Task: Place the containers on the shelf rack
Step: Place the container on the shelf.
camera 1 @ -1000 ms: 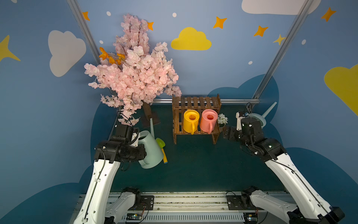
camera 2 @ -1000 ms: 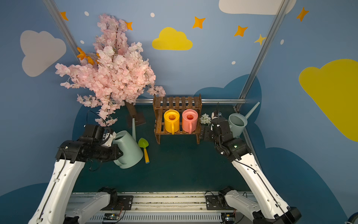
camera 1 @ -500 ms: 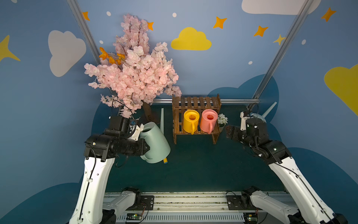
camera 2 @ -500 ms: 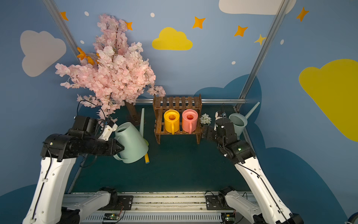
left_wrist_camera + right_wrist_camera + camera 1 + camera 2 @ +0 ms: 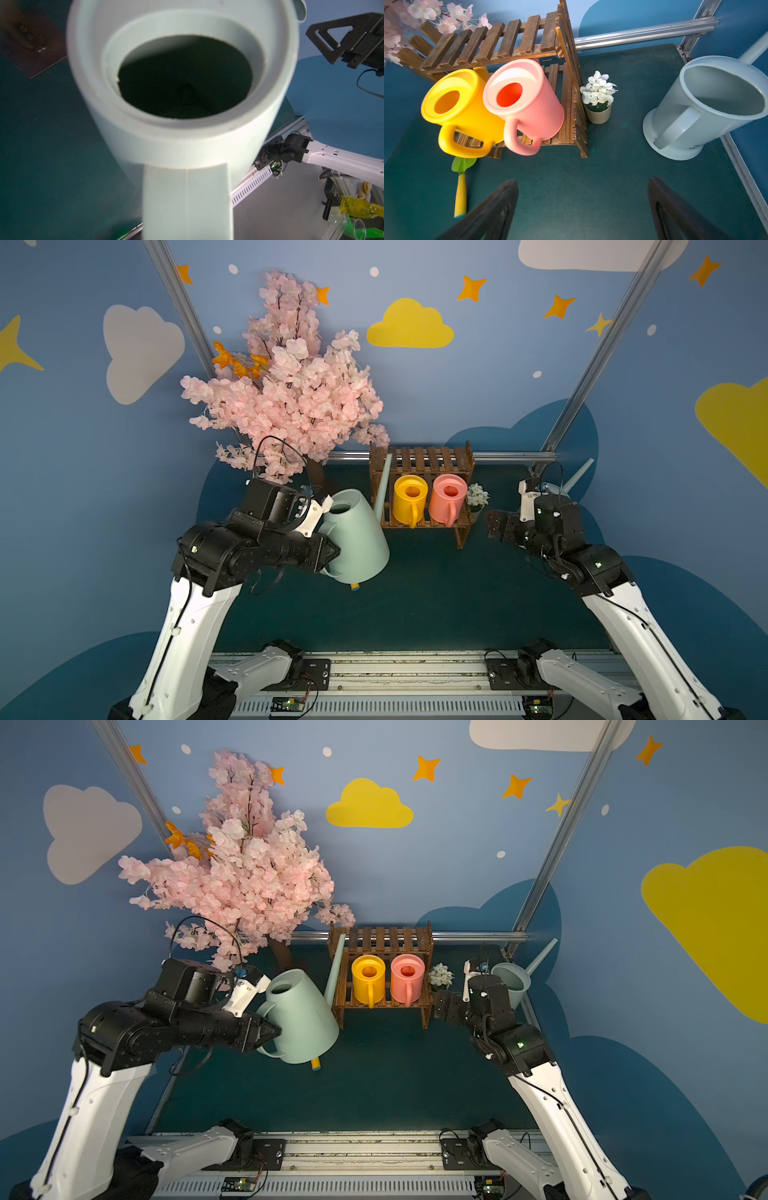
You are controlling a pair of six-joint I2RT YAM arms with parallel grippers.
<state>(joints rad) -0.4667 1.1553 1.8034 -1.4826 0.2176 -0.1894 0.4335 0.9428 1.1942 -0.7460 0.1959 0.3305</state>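
The tall pale green can (image 5: 357, 539) (image 5: 301, 1019) hangs tilted above the mat just left of the shelf rack (image 5: 422, 456) (image 5: 382, 936) (image 5: 488, 43). My left gripper (image 5: 331, 549) (image 5: 272, 1031) is shut on its handle (image 5: 187, 197), and its spout rises beside the rack's left post. The yellow can (image 5: 409, 495) (image 5: 463, 112) and pink can (image 5: 449, 495) (image 5: 525, 99) stand side by side on the lower tier. The blue-grey can (image 5: 513, 982) (image 5: 708, 108) stands on the mat at the far right. My right gripper (image 5: 494, 526) (image 5: 581, 182) is open and empty, between the rack and that can.
A small white-flower pot (image 5: 477, 497) (image 5: 598, 104) stands against the rack's right post. A green-and-yellow toy shovel (image 5: 460, 187) lies left of the rack, mostly under the lifted can. The pink blossom tree (image 5: 291, 398) overhangs the back left. A metal rail (image 5: 643, 33) lines the back.
My left arm has lifted the green can off the mat and carried it right, toward the rack. My right arm has shifted slightly right with its jaws a touch wider.
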